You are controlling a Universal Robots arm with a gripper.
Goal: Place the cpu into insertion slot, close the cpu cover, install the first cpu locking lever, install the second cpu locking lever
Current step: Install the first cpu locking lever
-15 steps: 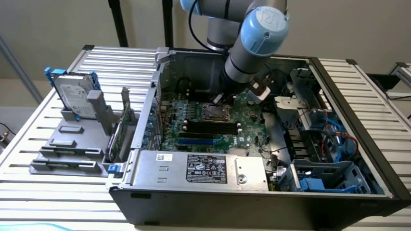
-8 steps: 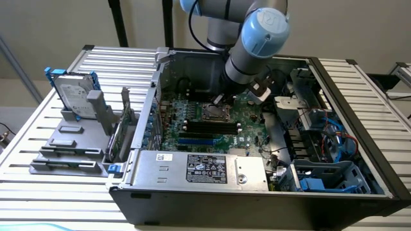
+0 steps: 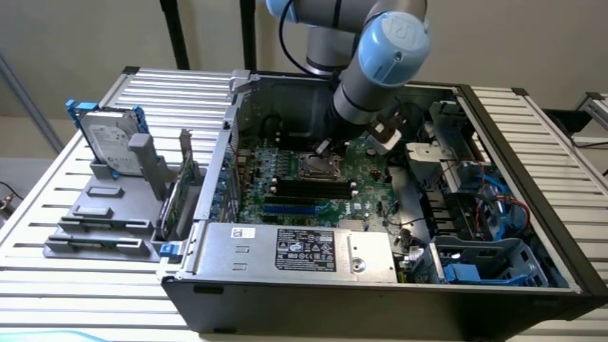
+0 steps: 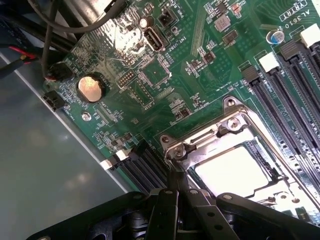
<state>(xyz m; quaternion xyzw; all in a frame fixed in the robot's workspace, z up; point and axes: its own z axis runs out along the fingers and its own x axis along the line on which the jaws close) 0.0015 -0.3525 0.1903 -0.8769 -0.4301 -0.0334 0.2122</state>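
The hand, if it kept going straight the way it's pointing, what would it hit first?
Most likely the cpu cover, at its corner: the shut hand points there, apparently touching or nearly so.

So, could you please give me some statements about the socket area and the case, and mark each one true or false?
1. The cpu already lies in the insertion slot. True.
2. The cpu cover stands upright, away from the socket. False: the metal frame lies down around the chip.
3. The gripper is shut, its tip at a corner of the cover. True.
4. The round coin battery sits between the memory slots. False: it sits on the green board, apart from them.
5. A hard drive stands in a grey holder outside the computer case, at the exterior view's left. True.
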